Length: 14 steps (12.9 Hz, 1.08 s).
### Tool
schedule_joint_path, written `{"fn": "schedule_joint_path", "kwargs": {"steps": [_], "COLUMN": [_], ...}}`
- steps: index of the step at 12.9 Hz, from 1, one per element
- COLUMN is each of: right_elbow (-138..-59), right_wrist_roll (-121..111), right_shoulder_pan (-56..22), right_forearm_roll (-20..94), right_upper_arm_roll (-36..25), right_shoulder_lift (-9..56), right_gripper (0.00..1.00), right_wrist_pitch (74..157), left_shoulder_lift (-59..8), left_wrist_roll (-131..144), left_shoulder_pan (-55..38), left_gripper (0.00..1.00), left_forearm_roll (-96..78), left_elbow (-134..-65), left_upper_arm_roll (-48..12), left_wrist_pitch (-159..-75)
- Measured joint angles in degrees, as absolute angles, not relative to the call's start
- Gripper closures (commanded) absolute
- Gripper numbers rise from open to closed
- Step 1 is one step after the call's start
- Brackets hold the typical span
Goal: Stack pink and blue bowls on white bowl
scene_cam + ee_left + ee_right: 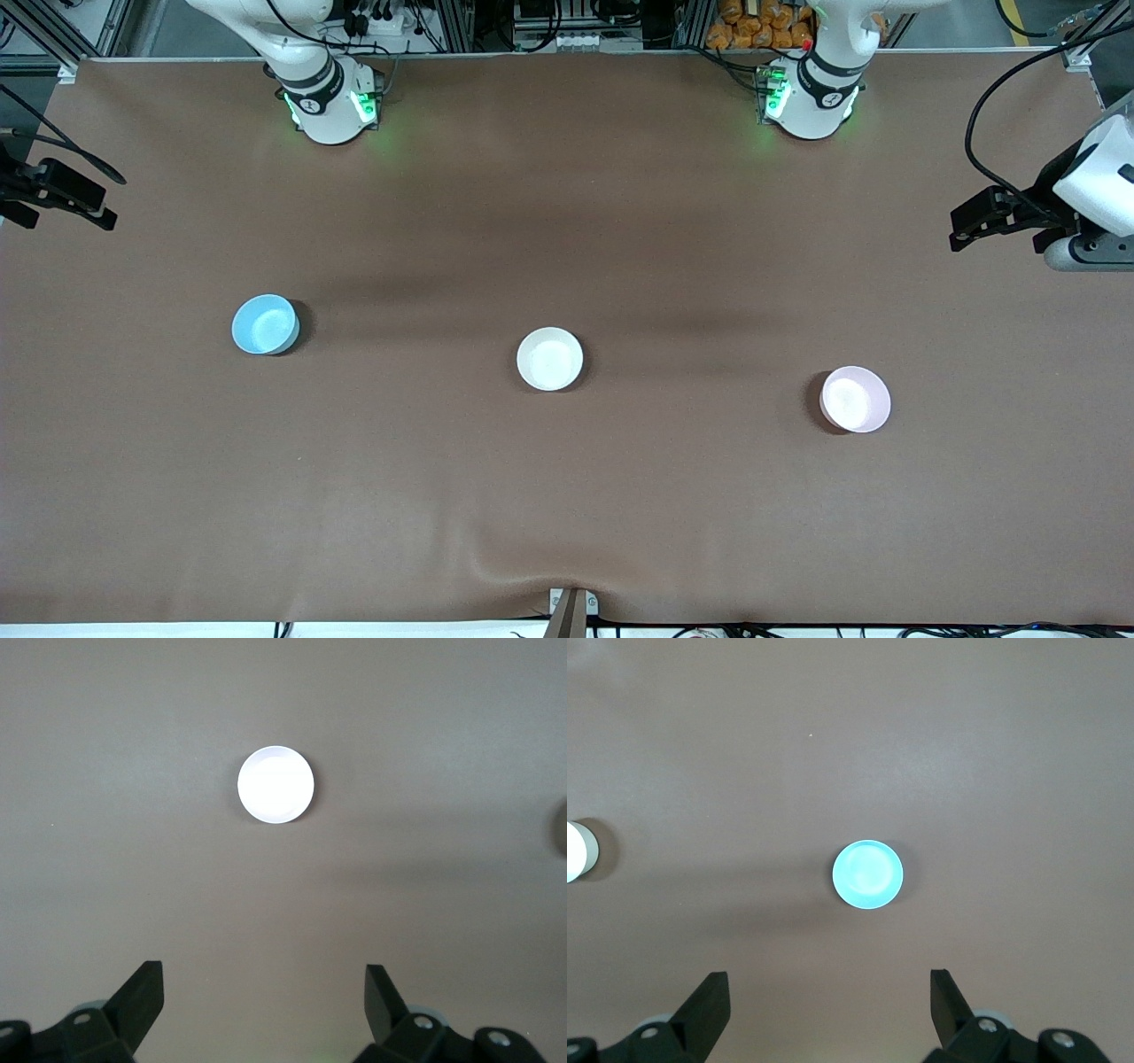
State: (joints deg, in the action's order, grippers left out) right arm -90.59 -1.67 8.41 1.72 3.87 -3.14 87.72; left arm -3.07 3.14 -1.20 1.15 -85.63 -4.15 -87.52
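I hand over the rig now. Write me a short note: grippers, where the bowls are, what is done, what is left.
Left gripper: open, empty, high over the table.
Right gripper: open, empty, high over the table.
White bowl: mid-table.
Blue bowl: toward the right arm's end.
Pink bowl: toward the left arm's end, nearest the front camera.
Done: nothing.
Left: stack both on the white bowl.

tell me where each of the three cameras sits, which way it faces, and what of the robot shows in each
Front view: high, across the table from the robots, looking down; both bases show along the top, with the left gripper and right gripper at the edges.
Left wrist view: high on the left arm, looking down at the pink bowl; its open fingers show.
Right wrist view: high on the right arm, looking down at the blue bowl; its open fingers show.
Shared: the white bowl shows at the right wrist view's edge too.
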Motion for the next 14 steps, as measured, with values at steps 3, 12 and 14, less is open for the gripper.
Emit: {"fn": "schedule_joint_path", "kwargs": {"steps": [3,12,14], "right_elbow": [-90.59,-90.59,-90.59], "right_wrist_roll": [-1.67,-1.67,-1.67], "right_shoulder_pan": [8.45,8.49,8.50], "right_forearm_roll": [1.74,1.79,1.79], "right_upper_arm_roll": [3.87,3.87,3.87], "right_shoulder_lift": [-3.14,-3.14,-3.14], "right_gripper": [0.00,0.00,0.00], "right_wrist_pitch": [87.72,87.72,87.72], "left_shoulder_lift": [-3.07,-3.13,-3.16], "left_wrist_roll": [3.14,3.08,3.08], "left_shoulder_pan": [-0.62,-0.16,-0.16], "left_gripper": [0.00,0.00,0.00], "left_forearm_roll": [1.15,1.15,1.15], "left_elbow": [-85.62,-85.79,-85.94], "left_upper_arm_roll": [-4.13,-4.15,-4.15], "left_wrist_pitch": [-87.49,-87.17,-87.15]}}
